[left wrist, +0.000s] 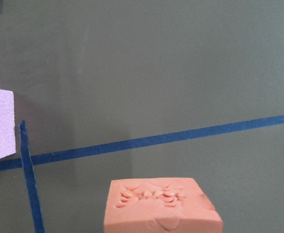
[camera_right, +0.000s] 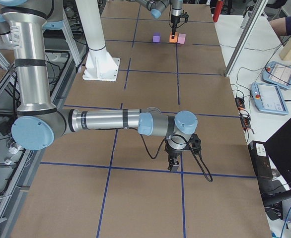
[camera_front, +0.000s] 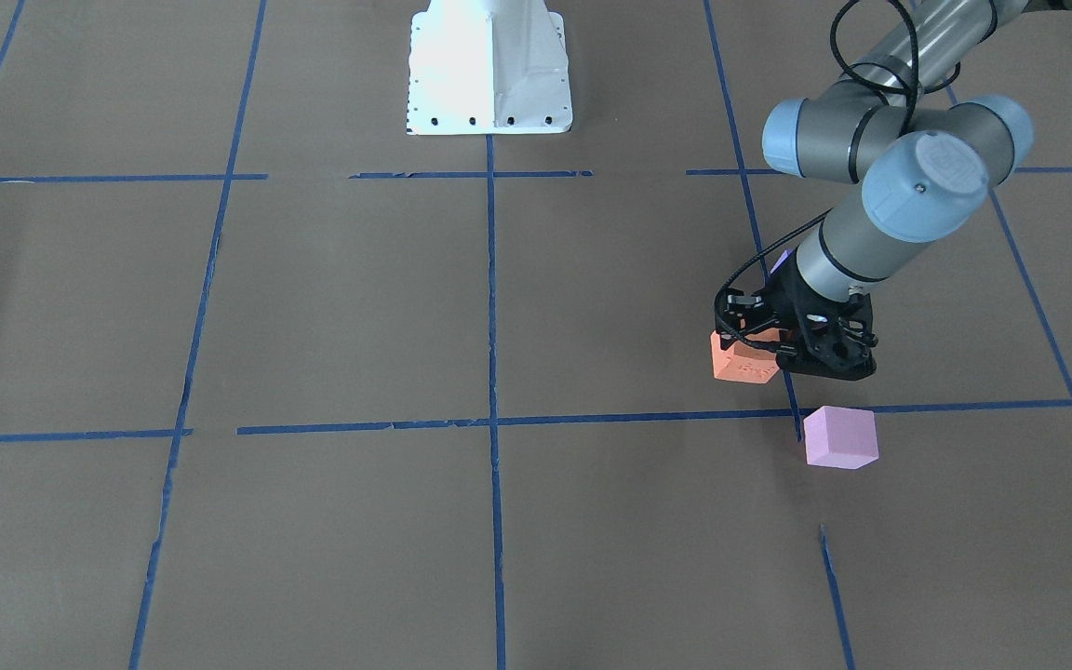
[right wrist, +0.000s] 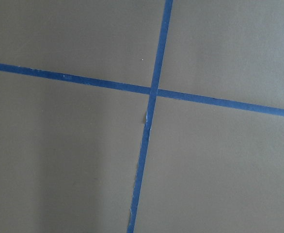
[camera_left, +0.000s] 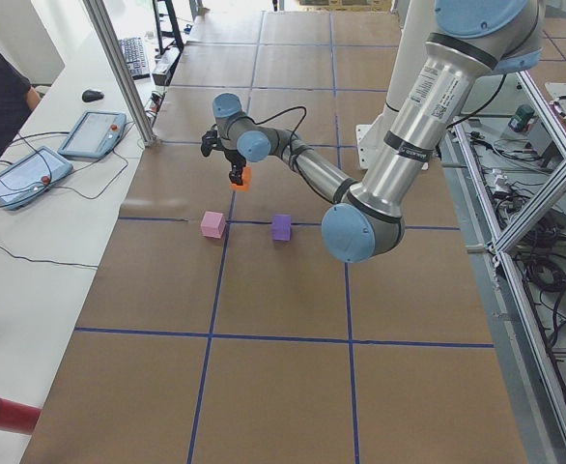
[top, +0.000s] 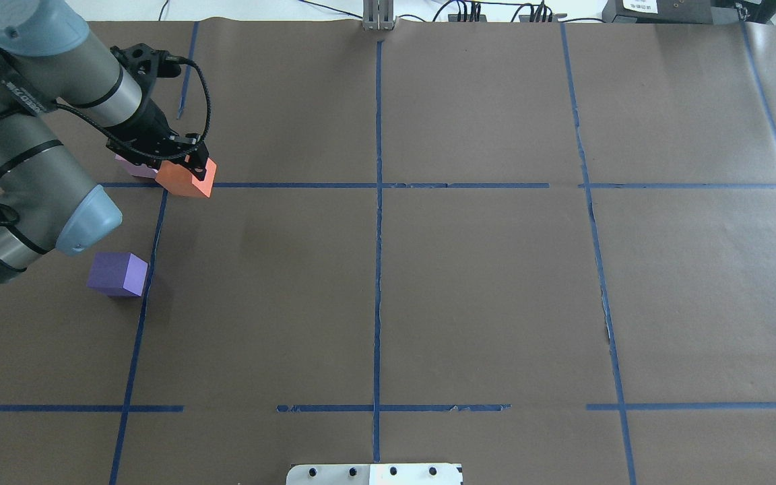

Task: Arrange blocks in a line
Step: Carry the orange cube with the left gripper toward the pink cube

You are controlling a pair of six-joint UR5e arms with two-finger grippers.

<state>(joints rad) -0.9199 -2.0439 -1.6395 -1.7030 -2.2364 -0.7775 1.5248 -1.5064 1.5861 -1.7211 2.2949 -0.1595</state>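
My left gripper [top: 184, 160] is shut on the dented orange block [top: 189, 177] and holds it tilted well above the brown table; it also shows in the front view [camera_front: 739, 361] and at the bottom of the left wrist view [left wrist: 161, 206]. The pale pink block [camera_front: 839, 437] sits just beyond it, partly hidden behind the gripper in the overhead view [top: 133, 167]. The violet-purple block [top: 118, 273] stands on the robot's side of the orange one. My right gripper [camera_right: 174, 166] shows only in the exterior right view, well above a tape line; I cannot tell whether it is open.
Blue tape lines [top: 377, 202] divide the brown table into squares. The white robot base [camera_front: 489, 70] stands at the robot's edge. Tablets [camera_left: 93, 133] and cables lie on the white bench beyond the table, beside a metal post [camera_left: 119, 68].
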